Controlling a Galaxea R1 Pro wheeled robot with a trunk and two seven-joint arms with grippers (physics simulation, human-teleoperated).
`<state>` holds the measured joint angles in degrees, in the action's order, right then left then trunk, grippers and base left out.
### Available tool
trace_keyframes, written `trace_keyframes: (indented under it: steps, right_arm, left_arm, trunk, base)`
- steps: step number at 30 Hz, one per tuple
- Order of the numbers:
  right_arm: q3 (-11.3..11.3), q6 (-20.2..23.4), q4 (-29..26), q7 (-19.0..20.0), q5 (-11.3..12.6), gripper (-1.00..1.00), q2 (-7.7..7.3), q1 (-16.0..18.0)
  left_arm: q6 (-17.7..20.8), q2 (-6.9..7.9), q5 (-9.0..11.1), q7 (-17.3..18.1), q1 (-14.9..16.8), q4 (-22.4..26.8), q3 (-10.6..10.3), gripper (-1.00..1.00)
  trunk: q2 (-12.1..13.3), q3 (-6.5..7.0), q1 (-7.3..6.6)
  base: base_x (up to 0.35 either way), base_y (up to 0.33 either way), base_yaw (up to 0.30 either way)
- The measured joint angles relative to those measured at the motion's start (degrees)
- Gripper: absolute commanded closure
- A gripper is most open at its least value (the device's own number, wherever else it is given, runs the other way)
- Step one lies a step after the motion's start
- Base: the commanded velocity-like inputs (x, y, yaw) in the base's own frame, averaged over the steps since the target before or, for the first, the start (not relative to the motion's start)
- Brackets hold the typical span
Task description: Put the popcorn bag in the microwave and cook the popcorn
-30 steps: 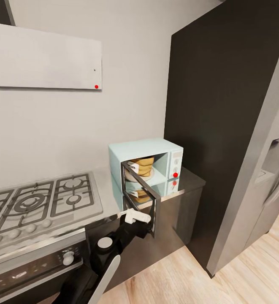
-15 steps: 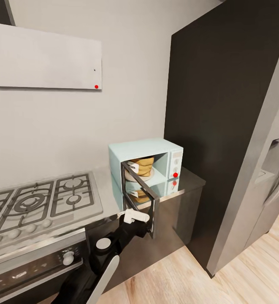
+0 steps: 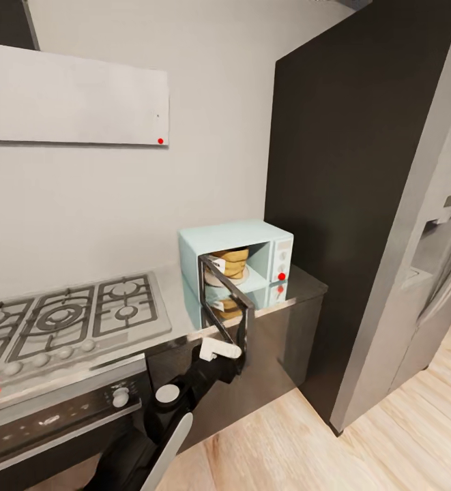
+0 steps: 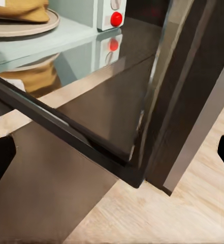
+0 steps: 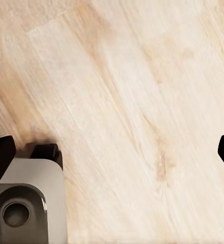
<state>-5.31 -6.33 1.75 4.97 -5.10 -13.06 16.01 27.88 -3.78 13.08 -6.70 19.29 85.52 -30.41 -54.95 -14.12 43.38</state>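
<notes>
Head view: door (image 3: 226,299) half hides popcorn bag (image 3: 229,263) inside microwave (image 3: 237,261).

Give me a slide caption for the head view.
Popcorn bag sits inside the open microwave; the left gripper reaches toward its door.

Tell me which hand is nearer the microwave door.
Left. The left hand sits right at the outer bottom corner of the open microwave door. The right hand is pointed down at the wooden floor, away from the door.
</notes>
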Motion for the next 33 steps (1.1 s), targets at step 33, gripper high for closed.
trace_keyframes:
  steps: [33]
  right_arm:
    - [0.01, 0.03, 0.0, 0.07, 0.0, -1.0, 0.0, 0.0]
  left_arm:
    - [-4.31, -0.1, -0.11, -0.16, 0.0, -0.51, 7.44, -1.0]
  trunk:
    - [0.0, 0.0, -0.07]
  base:
    - [0.055, 0.0, 0.0]
